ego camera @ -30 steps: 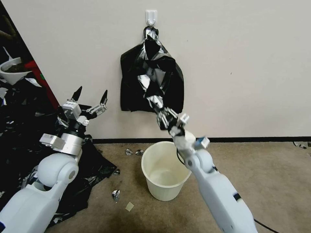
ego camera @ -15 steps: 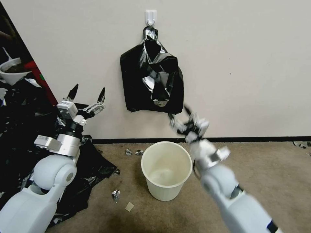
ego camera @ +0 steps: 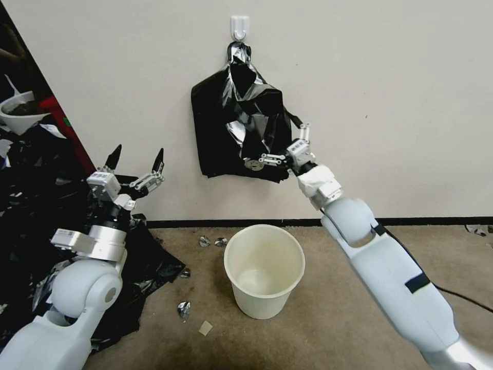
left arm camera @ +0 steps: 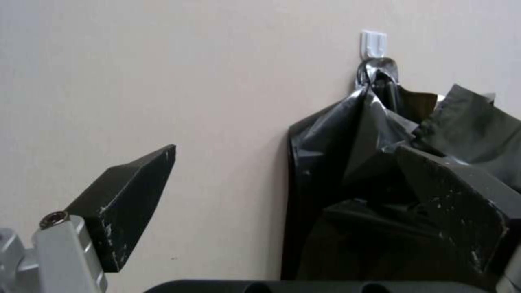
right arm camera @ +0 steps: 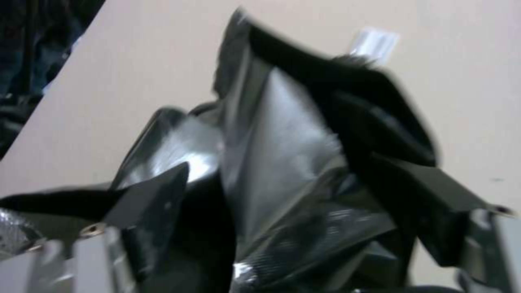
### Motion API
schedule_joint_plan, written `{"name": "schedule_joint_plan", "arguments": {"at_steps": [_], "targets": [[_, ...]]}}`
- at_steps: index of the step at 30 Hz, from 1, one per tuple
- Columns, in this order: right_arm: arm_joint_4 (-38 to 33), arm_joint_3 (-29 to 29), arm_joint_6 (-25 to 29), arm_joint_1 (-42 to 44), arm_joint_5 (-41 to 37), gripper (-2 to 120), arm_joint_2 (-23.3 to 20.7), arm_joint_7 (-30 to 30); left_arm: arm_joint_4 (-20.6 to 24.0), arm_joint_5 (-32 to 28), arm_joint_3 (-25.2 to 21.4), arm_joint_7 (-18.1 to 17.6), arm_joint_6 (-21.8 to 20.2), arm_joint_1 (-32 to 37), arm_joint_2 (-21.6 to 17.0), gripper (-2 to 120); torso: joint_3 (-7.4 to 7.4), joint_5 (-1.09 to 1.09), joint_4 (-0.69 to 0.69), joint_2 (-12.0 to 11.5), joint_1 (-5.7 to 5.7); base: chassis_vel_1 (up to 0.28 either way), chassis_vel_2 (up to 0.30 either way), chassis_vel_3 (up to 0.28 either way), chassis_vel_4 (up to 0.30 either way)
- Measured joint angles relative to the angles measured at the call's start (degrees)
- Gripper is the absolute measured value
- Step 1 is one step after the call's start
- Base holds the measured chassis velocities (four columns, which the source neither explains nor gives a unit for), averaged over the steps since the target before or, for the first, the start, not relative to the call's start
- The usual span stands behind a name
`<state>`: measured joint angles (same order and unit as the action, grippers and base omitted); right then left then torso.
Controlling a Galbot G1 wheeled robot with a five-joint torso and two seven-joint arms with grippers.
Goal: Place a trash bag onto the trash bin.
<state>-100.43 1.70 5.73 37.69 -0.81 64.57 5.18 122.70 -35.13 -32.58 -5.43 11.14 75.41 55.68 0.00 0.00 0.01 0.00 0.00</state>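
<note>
Plain cream wall [ego camera: 390,77] ahead, brown carpet [ego camera: 359,241] below, black skirting between. Sprawling black plastic sheeting [ego camera: 31,205] heaped on the floor at far left.

Right arm reaches up to the wall. Right gripper [ego camera: 280,139] is at the lower right edge of the hanging trash bag [ego camera: 241,128], fingers spread, one along the bag's lower edge and one up its right side; nothing pinched that I can make out.

Left arm raised beside the sheeting, well apart from the bag. Left gripper [ego camera: 136,159] idle, fingers wide apart, pointing up at the wall.

Trash bin [ego camera: 264,270] stands upright on the carpet under the bag, empty, no liner yet.

Bag hangs bunched from a small white hook [ego camera: 240,26]. Foil-like scraps [ego camera: 183,310] are scattered round the bin.

Risks, as judgement: closing on several layers could drag more than one bag off; a downward pull might tear the thin film at its neck or strip the hook from the wall; a thin pinch may slip on glossy plastic.

Views: head view gives bin, both arms and layout. Right wrist view shows crumpled folds [right arm camera: 304,195] lying between the open fingers, blurred. Left wrist view shows the knotted neck at the hook [left arm camera: 374,42] plainly.
</note>
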Motion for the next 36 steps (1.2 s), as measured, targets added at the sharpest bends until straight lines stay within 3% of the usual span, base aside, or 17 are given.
{"name": "schedule_joint_plan", "arguments": {"at_steps": [7, 18, 23, 24, 26, 27, 29, 30, 33, 36], "targets": [[2.43, -0.95, -2.90, -3.48, 3.19, 59, -0.40, 1.10, -0.33, 0.03, 0.13, -0.07, -0.20, -0.48, 0.33, 100, 0.00, 0.00, 0.00, 0.00, 0.00, 0.000, 0.000, 0.000, 0.000], [1.05, 0.46, -0.83, -2.32, 3.17, 22, -0.86, 1.33, -0.63, -0.08, 0.29, -0.33, -0.48, -1.61, 0.34, 100, 0.00, 0.00, -0.01, 0.00, 0.00, 0.000, 0.000, 0.000, 0.000], [0.52, -0.28, -0.26, -2.01, -5.11, 4, -0.07, -3.55, -1.07, -0.21, 0.73, -0.35, -0.65, -2.61, -0.35, 100, 0.00, 0.00, -0.01, 0.00, 0.00, 0.000, 0.000, 0.000, 0.000], [-0.01, -0.98, -0.61, -1.92, -10.28, 0, 0.52, -6.33, -1.32, -0.24, 1.09, -0.21, -0.64, -2.98, -0.74, 100, 0.00, 0.00, -0.01, 0.00, 0.00, 0.000, 0.000, 0.000, 0.000], [-1.50, -2.39, -0.41, -1.52, -21.83, 0, 1.91, -11.12, -2.20, -0.41, 1.85, 0.66, -0.27, -4.19, -1.91, 100, 0.00, -0.02, -0.01, 0.00, 0.00, 0.000, 0.000, 0.000, 0.000], [-1.50, -2.39, -0.41, -1.52, -21.83, 0, 1.91, -11.12, -2.20, -0.41, 1.85, 0.66, -0.27, -4.19, -1.91, 100, 0.00, -0.02, -0.01, 0.00, 0.00, 0.000, 0.000, 0.000, 0.000], [-3.39, -3.57, 0.99, -0.61, -34.24, 0, 3.85, -15.78, -3.61, -1.73, 2.83, 2.69, 0.73, -6.25, -3.85, 100, 0.00, -0.02, 0.00, 0.00, 0.00, 0.000, 0.000, 0.000, 0.000], [-3.39, -3.57, 0.99, -0.61, -34.24, 0, 3.85, -15.78, -3.61, -1.73, 2.83, 2.69, 0.73, -6.25, -3.85, 100, 0.00, -0.02, 0.00, 0.00, 0.00, 0.000, 0.000, 0.000, 0.000], [-5.44, -4.08, 1.99, 1.03, -44.26, 0, 5.68, -18.99, -5.61, -4.69, 4.75, 6.47, 1.86, -10.56, -7.33, 100, 0.00, -0.02, 0.00, -0.01, 0.00, 0.000, 0.000, 0.000, 0.000], [-5.90, -4.08, 2.65, 2.23, -45.78, 0, 6.52, -19.27, -7.61, -7.22, 7.58, 9.87, 1.86, -16.69, -11.39, 100, 0.00, -0.02, 0.00, 0.00, 0.00, 0.000, 0.000, 0.000, 0.000]]}}
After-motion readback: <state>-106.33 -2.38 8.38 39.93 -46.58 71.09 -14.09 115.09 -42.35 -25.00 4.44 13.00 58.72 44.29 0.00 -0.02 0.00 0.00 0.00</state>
